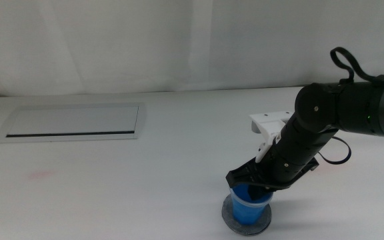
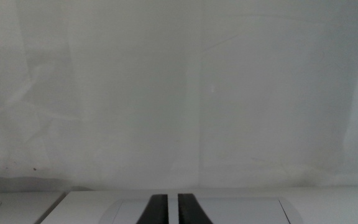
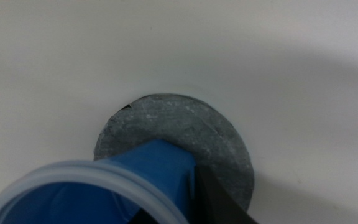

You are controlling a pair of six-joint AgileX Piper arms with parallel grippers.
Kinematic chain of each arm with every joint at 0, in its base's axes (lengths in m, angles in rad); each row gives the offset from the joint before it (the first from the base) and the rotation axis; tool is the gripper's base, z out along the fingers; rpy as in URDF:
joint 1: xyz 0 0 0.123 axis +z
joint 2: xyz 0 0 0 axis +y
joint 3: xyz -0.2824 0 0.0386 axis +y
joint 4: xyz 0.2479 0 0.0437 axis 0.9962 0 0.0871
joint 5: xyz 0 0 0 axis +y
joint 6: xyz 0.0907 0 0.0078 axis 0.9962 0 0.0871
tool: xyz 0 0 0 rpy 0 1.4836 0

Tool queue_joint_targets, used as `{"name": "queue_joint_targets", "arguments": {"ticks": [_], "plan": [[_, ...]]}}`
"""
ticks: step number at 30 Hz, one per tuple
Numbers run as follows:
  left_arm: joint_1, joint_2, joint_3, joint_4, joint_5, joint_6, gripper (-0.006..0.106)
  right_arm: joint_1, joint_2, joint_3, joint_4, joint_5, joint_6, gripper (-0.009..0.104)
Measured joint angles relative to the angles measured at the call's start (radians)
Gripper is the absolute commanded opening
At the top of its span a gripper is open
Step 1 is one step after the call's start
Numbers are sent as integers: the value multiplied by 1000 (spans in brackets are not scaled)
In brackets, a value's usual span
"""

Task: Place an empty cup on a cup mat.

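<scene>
The blue cup (image 1: pixel 249 208) stands upright on the round grey cup mat (image 1: pixel 227 215) near the front edge of the table, right of centre. My right gripper (image 1: pixel 253 189) comes in from the right and is shut on the cup's rim, with one jaw inside and one outside. In the right wrist view the cup (image 3: pixel 148 165) fills the near side, a dark jaw lies against its outer wall, and the mat (image 3: pixel 185 124) shows beneath it. My left gripper (image 2: pixel 173 210) is shut, empty, and out of the middle view.
A long rectangular grey panel (image 1: pixel 72 122) lies flat at the back left of the white table; its edge also shows in the left wrist view (image 2: pixel 241 210). A white cloth backdrop (image 1: pixel 179 40) hangs behind the table.
</scene>
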Motion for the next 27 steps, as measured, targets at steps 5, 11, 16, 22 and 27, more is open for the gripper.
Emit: {"name": "queue_joint_targets", "arguments": {"ticks": [5,11,16,22,27], "plan": [[0,0,0,0,0,0,-3,2,10,0,5,-5,0,-2],[0,0,0,0,0,0,-3,2,14,0,10,-8,0,36],[0,0,0,0,0,0,-3,6,16,0,10,-6,0,101],[0,0,0,0,0,0,-3,8,16,0,8,-7,0,103],[0,0,0,0,0,0,-3,8,13,-11,-15,-3,0,103]]}}
